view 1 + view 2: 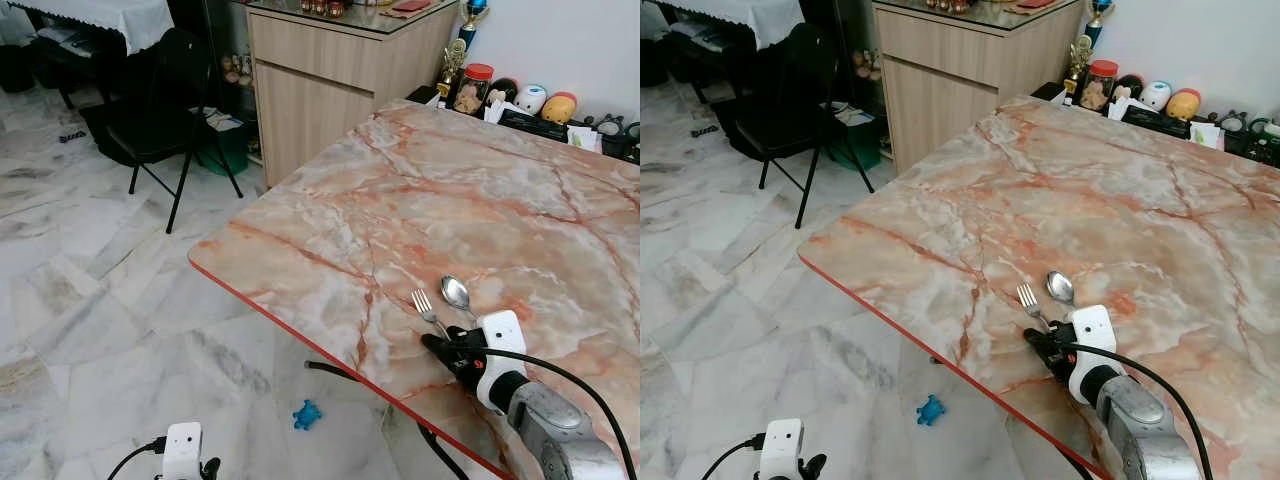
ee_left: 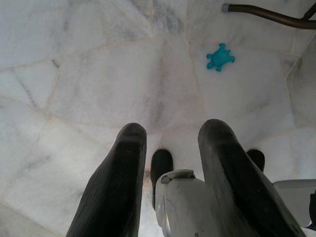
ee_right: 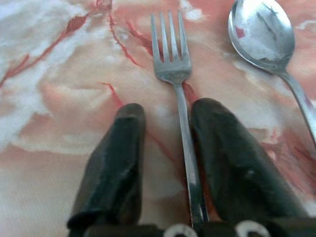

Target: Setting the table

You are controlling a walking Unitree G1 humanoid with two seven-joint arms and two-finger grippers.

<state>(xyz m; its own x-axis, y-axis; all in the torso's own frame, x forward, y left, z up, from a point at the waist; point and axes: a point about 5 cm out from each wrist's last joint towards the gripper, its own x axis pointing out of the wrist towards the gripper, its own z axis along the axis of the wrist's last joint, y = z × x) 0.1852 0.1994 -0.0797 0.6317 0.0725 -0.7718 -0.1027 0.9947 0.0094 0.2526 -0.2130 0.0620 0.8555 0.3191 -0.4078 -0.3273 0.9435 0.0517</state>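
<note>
Down near the front edge of the marble table [image 1: 420, 190], a fork [image 3: 174, 74] lies flat with its tines pointing toward the middle of the tabletop, its handle running back between the two black fingers [image 3: 114, 163] of the right gripper [image 1: 447, 347]. The fingers are spread to either side of the handle, one close against it and the other apart, not clenched on it; the fork rests on the stone. Just beside the fork, on its right, a spoon [image 1: 457, 294] lies bowl up, its handle angled toward the same gripper. The silver right arm [image 1: 560, 430] reaches in over the table's near right corner, a black cable looping along it.

Below the table's red-trimmed edge, the left gripper [image 2: 170, 163] hangs over the pale marble floor [image 1: 90, 300], its fingers parted and holding nothing. A small blue turtle-shaped toy [image 1: 307, 414] lies on the floor tiles near a curved table leg [image 2: 266, 14].

Along the table's far edge stand a red-lidded jar [image 1: 471, 88] and round figurines [image 1: 545, 103], with a wooden cabinet [image 1: 330, 70] and a black chair [image 1: 170, 100] beyond the far left corner.
</note>
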